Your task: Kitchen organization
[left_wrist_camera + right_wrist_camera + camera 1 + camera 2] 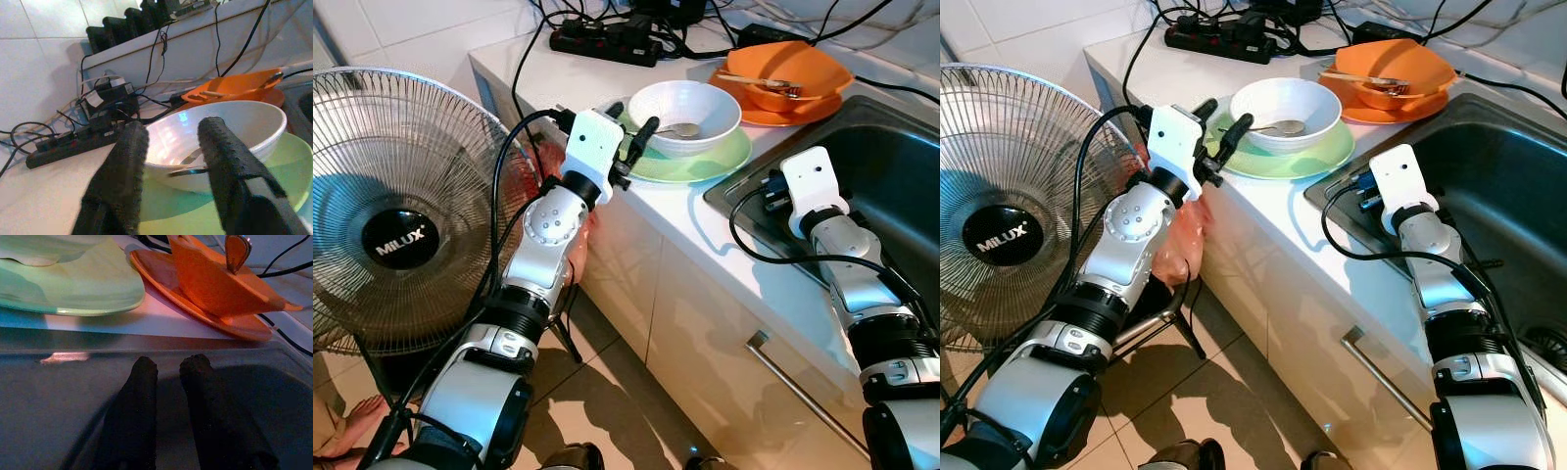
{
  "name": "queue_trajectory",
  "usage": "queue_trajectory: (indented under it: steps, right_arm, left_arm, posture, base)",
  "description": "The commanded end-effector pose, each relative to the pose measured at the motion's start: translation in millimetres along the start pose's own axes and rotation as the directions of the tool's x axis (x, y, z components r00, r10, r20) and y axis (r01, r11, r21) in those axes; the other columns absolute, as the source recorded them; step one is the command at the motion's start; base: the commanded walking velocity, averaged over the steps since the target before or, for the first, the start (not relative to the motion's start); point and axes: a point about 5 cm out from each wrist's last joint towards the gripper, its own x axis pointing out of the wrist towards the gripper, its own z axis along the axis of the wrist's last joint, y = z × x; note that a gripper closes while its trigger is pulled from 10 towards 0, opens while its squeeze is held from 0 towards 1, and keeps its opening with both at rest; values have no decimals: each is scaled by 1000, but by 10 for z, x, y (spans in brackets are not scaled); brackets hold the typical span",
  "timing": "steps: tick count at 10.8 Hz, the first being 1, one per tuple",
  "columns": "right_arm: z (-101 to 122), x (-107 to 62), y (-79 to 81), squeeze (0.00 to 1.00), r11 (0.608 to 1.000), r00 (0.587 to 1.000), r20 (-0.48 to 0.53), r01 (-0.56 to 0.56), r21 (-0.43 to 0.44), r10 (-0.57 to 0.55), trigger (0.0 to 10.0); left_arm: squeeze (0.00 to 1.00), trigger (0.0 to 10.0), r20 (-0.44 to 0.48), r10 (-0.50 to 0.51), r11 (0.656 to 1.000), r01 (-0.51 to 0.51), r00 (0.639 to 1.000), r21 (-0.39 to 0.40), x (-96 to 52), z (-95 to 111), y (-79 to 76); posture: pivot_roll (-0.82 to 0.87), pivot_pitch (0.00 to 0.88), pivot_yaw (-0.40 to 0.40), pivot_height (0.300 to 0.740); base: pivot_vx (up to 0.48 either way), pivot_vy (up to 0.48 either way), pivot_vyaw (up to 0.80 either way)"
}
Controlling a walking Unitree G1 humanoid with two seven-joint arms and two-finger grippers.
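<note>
A pale green plate point(705, 162) lies near the white counter's point(705, 230) edge, beside the steel sink point(891, 176). On it sits a glossy white bowl point(685, 113) holding a metal spoon point(677, 129). The left gripper point(628, 122), fingers spread, hovers at the bowl's rim; the right gripper point(168, 369), fingers nearly together, hangs inside the sink.
</note>
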Motion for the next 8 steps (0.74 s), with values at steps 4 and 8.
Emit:
queue_trajectory:
  steps: [4, 8]
  right_arm:
    - [19, -15, -15, 0, 1000, 1000, 10, 12, -11, -12, 10000]
    - [20, -17, -12, 0, 1000, 1000, 12, 12, -8, -12, 10000]
  left_arm:
    - [0, 10000, 0, 8, 1000, -8, 1000, -18, 14, -6, 3]
    - [0, 10000, -22, 6, 1000, -7, 1000, -30, 9, -58, -27]
  posture:
    - [-17, 113, 53, 740]
    - [-20, 115, 52, 740]
  base:
    - [0, 0, 0]
    - [0, 0, 0]
